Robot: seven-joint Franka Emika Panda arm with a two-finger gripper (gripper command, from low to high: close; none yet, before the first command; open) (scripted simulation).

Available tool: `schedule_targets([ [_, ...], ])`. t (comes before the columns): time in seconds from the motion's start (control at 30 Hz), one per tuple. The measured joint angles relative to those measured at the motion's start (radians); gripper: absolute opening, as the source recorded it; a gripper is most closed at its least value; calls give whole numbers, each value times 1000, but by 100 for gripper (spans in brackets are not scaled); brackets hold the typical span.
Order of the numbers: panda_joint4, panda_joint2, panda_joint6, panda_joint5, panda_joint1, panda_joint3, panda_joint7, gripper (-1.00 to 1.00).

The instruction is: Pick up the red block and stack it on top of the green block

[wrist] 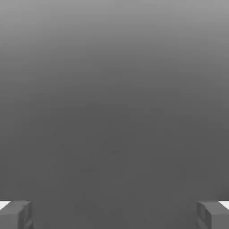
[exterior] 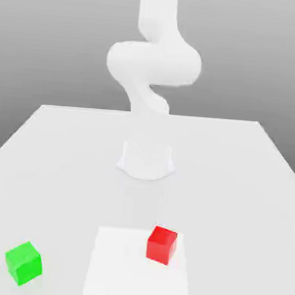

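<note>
The red block [exterior: 161, 245] rests on the white table near its front, a little toward the exterior view's right of centre. The green block [exterior: 23, 262] sits apart from it at the front, toward the exterior view's left. Both cubes stand flat, with nothing touching them. In the hand view my gripper [wrist: 114, 215] is open. Its two grey fingertips [wrist: 16, 214] stand far apart, with only plain grey background between them. Neither block appears in the hand view.
The white arm [exterior: 153, 63] rises from its round base [exterior: 146, 159] at the middle of the table [exterior: 247, 183] and bends upward out of frame. A brighter square patch [exterior: 119, 266] lies under the red block. The table's side edges slant toward the front.
</note>
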Motion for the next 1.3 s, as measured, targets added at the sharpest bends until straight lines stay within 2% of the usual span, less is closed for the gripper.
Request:
schedule_targets([
  [0.33, -156, 269, 149, 104, 207, -174, -408, 0],
  [0.63, -294, 507, 281, 159, 332, -235, -740, 0],
  [0.8, -372, 620, 359, 132, 361, -234, -883, 0],
  [1.03, -459, 731, 461, -22, 355, -231, -965, 0],
  [1.3, -436, 826, 540, 42, 352, -209, -1025, 0],
])
